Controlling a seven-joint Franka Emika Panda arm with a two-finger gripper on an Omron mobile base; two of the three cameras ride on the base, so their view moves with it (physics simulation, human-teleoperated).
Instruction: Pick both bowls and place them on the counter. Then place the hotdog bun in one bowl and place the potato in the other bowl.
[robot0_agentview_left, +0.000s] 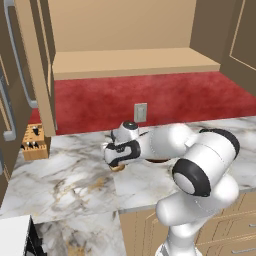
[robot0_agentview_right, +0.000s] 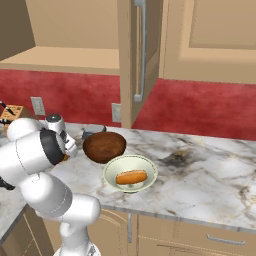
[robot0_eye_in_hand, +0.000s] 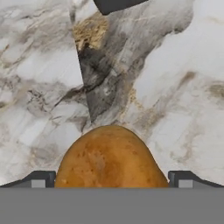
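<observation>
Hand view: potato (robot0_eye_in_hand: 109, 157) upright between fingertips (robot0_eye_in_hand: 41, 179)

From my right base camera I see the cream bowl (robot0_agentview_right: 130, 173) on the marble surface (robot0_agentview_right: 210, 175) near its front edge, with the hotdog bun (robot0_agentview_right: 131, 177) lying inside. The dark brown bowl (robot0_agentview_right: 104, 146) sits just behind it, touching. My arm (robot0_agentview_right: 37, 155) stands left.

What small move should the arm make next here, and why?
Probably carry the potato to the brown bowl: the closed fingertips already hold it above the counter. The hotdog bun lies in the white bowl; the brown bowl awaits the potato.
</observation>
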